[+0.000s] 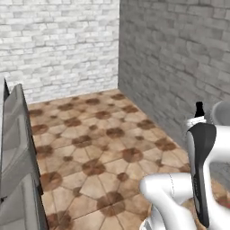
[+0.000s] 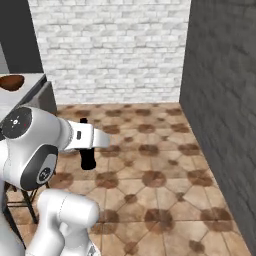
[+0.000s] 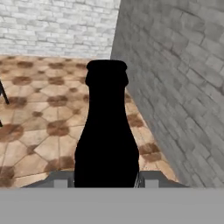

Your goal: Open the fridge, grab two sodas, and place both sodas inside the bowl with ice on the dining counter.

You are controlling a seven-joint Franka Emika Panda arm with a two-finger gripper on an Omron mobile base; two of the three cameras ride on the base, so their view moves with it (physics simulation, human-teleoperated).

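Note:
My gripper [image 3: 105,181] is shut on a near-black soda [image 3: 106,131], whose body stands upright between the two fingertips in the hand view. From the right base view the same soda [image 2: 87,152] hangs under my hand [image 2: 86,137] above the tiled floor. Its cap [image 1: 199,109] pokes up behind the arm in the left base view. The reddish-brown bowl [image 2: 11,82] sits on the pale dining counter [image 2: 30,85] at the far left, well apart from the soda. The fridge is out of view.
A grey brick wall [image 2: 220,100] runs along the right and a white brick wall [image 2: 110,50] closes the far end. Brown patterned tiles [image 1: 99,134] cover the floor. Grey chairs [image 1: 15,148] line the left edge, and dark stool legs [image 2: 27,200] stand under the counter.

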